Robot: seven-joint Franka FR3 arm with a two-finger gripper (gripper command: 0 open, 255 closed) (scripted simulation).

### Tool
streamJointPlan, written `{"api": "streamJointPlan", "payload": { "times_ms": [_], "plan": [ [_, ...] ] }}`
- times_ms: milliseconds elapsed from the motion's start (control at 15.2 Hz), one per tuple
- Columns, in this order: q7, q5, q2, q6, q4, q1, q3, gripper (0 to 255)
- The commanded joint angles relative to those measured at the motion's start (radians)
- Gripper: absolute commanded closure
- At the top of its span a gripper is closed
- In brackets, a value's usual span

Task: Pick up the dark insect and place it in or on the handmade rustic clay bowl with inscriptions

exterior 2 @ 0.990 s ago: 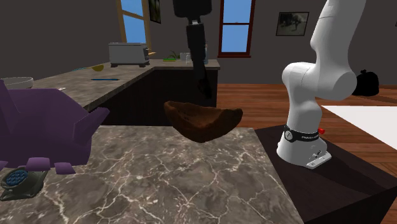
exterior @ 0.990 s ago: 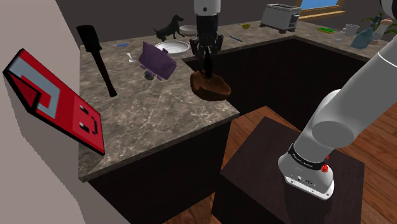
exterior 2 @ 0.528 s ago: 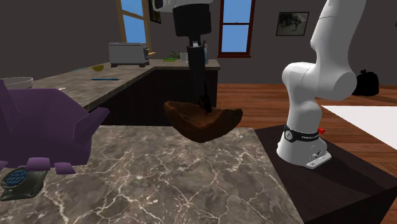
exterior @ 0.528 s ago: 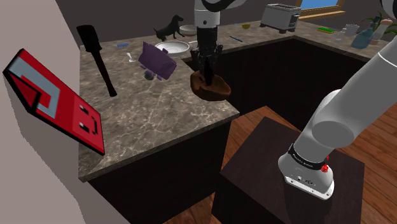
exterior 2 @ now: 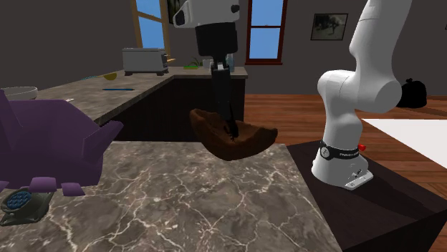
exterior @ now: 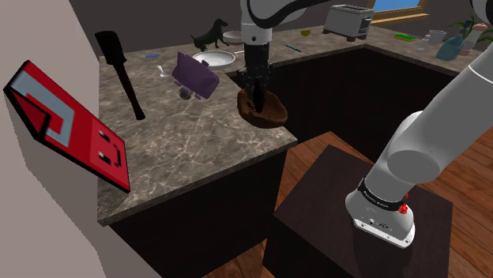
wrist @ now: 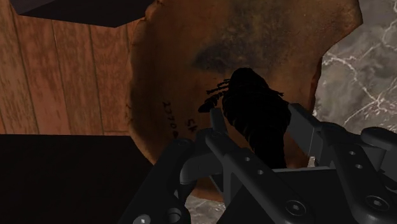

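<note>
Pick done, by look of it: end effector (wrist: pixel 257 130) clamped narrow on insect (wrist: pixel 251 105), tips down inside bowl (exterior: pixel 272 112). Contact with bowl floor unclear. Bowl on counter (exterior: pixel 182 146), 4 o'clock from purple toy (exterior: pixel 196 75) in shoulder view. Left: release, withdraw.

Seemingly marble countertop (exterior: pixel 207 136), wooden floor (exterior: pixel 471 237).

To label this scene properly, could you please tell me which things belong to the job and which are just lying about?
Job in hand: gripper, dark insect clasped between its fingers, brown bowl beneath.

Lying about: purple toy, black dog figure, toaster, white dish, red-and-grey board.
</note>
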Motion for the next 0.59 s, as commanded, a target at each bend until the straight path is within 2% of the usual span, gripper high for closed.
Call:
{"api": "streamJointPlan", "payload": {
  "times_ms": [0,198,264,528],
  "plan": [
    [0.000,0.000,0.000,0.001,-0.001,0.000,0.000,255],
    [0.000,0.000,0.000,0.001,-0.001,0.000,0.000,255],
    [0.000,0.000,0.000,0.001,-0.001,0.000,0.000,0],
    [0.000,0.000,0.000,0.001,-0.001,0.000,0.000,0]
  ]
}}
